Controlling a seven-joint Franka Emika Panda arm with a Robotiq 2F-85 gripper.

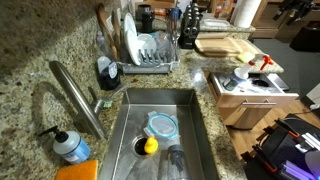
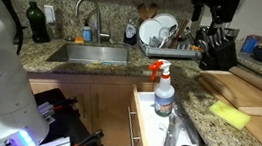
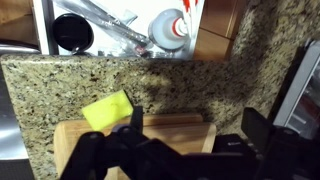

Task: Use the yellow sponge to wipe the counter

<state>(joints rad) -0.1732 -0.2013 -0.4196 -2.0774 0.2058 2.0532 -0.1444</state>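
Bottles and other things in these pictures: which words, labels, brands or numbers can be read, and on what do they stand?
No text can be read in any view.
The label on the spray bottle is too blurred to read.
The label on the soap bottle is too small to read.
The dark bottle shows no readable text.

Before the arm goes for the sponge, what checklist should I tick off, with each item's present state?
1. Yellow sponge visible and unobstructed: ok.
2. Gripper open and holding nothing: ok.
3. Sponge between the fingers: not ok; in the wrist view it lies outside the gap, beside one finger.
4. Sponge support: ok; it rests at the edge of the cutting board, next to the counter.
5. Drawer shut: not ok; it stands open with a spray bottle inside.
6. Height above the sponge: cannot tell.
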